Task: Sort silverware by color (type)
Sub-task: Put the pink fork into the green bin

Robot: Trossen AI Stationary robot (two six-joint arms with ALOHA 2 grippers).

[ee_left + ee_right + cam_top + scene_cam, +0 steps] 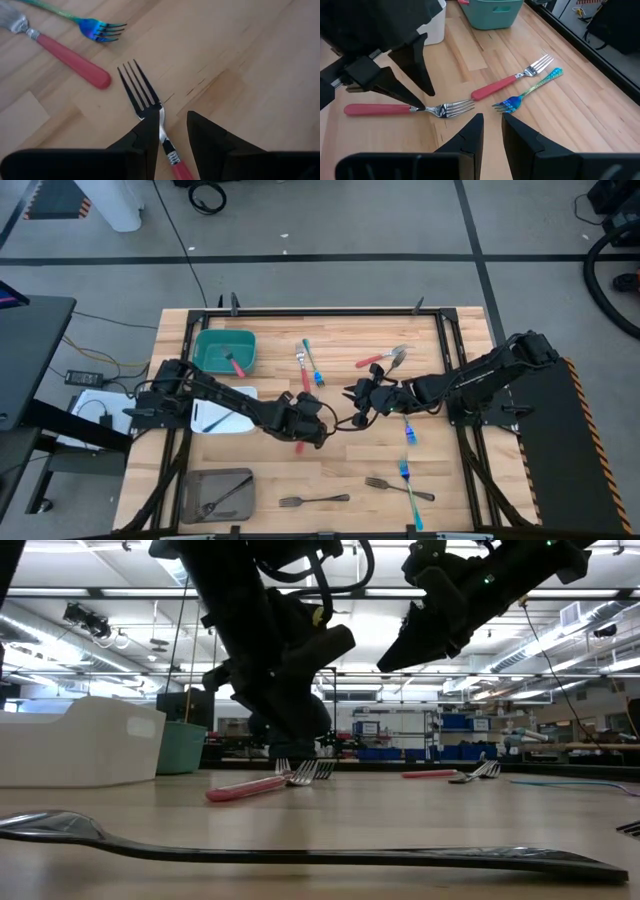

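Note:
A red-handled fork [142, 97] lies flat on the wooden table, its handle [375, 109] showing in the right wrist view. My left gripper [172, 130] is open and slants down over it, one finger on each side of the fork's neck. My right gripper [492, 127] hovers above the table [352, 395], open by a narrow gap with nothing between its fingers. Just beyond lie another red-handled fork [512, 82] and a blue-green fork [530, 92]. My left gripper straddles the fork's metal neck [162, 135] just ahead of the red handle, coming from above at a slant. One fingertip [417, 106] stands right at the neck. I cannot tell whether it touches. The fork rests flat on the table.
A green bin [225, 350] holding a red utensil stands at the far left. A white bin [225, 418] sits under the left arm, and a grey bin [215, 492] with dark utensils at the near left. Dark forks [315, 500] and blue ones [410, 490] lie near the front.

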